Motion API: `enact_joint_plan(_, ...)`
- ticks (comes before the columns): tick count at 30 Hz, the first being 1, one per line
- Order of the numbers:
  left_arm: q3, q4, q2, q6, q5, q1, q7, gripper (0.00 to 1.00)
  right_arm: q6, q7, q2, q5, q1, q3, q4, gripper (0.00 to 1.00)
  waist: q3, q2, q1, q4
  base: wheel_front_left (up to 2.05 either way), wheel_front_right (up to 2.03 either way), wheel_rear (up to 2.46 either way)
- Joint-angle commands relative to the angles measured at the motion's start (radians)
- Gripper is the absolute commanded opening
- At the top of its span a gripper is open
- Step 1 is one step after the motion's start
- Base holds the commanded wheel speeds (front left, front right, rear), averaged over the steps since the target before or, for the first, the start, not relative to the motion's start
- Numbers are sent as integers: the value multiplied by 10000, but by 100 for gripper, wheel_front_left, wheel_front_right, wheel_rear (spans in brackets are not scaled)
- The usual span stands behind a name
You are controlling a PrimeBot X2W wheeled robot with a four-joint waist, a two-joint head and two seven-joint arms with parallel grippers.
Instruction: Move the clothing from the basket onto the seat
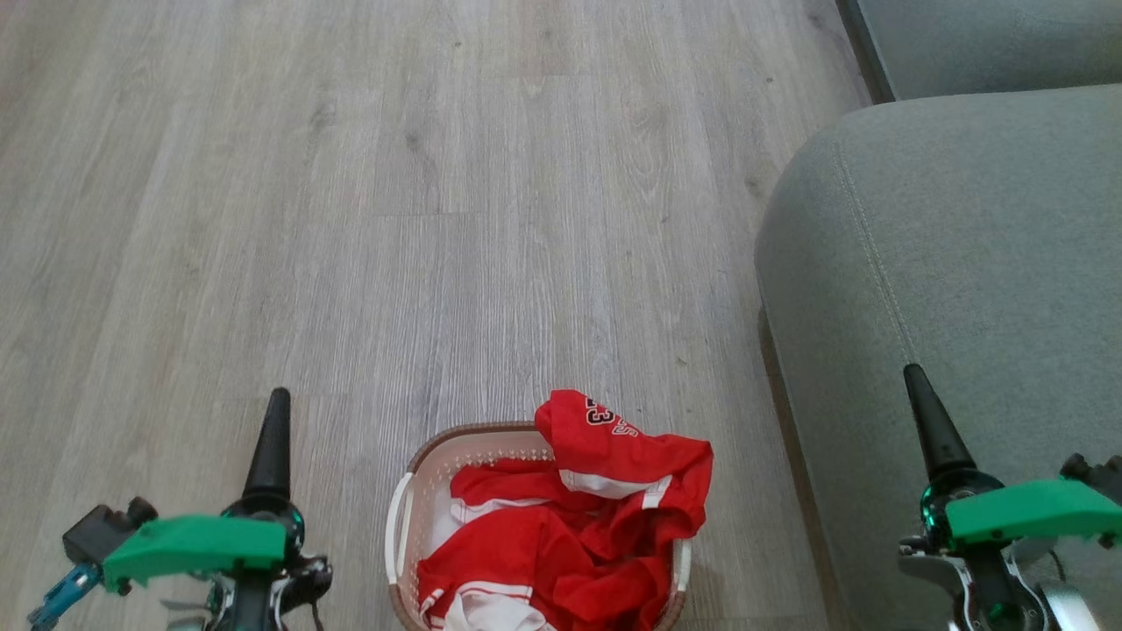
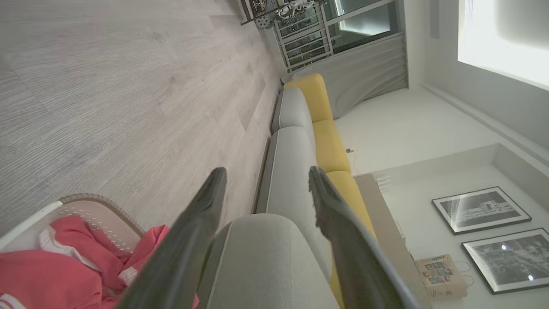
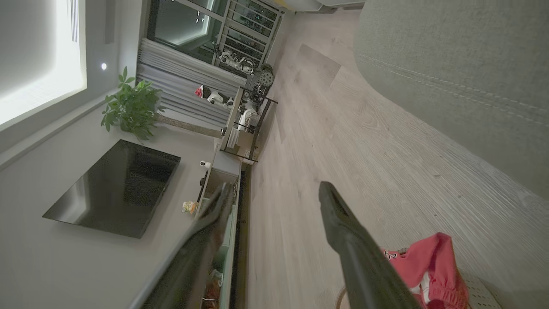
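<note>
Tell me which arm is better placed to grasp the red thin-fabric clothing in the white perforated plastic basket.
Probably left: left gripper is nearer the basket; right gripper hangs by the grey-green seat.

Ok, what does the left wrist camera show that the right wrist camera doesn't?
The left wrist view has yellow back cushions and two framed pictures. The right wrist view has a potted plant and a black screen. Both share the red clothing, the basket, the grey seat and the wooden floor.
</note>
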Motion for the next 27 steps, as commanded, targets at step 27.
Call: enact_joint_plan(27, -953, -700, 135, 978, 4758, -662, -844, 100, -1, -916, -1089, -4346, -590, 1135, -843, 100, 31, 0, 0, -5, 0, 0, 0)
